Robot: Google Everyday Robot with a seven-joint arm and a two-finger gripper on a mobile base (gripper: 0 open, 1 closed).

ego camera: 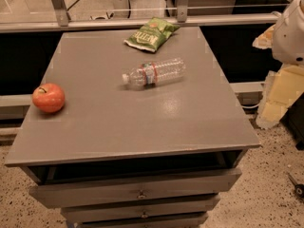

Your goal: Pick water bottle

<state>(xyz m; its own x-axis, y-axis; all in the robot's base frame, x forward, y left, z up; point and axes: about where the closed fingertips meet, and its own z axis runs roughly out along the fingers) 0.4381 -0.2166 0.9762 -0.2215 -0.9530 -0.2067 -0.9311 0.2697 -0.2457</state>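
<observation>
The water bottle lies on its side near the middle of the grey cabinet top. It is clear and ribbed, with a white cap pointing left and a red, white and blue label band. A white rounded part of my arm shows at the right edge of the camera view, beyond the cabinet's right side and well apart from the bottle. My gripper is in view at the right edge.
A red apple sits near the left edge of the top. A green chip bag lies at the back, just behind the bottle. Drawers stack below the front edge. A rail runs behind the cabinet.
</observation>
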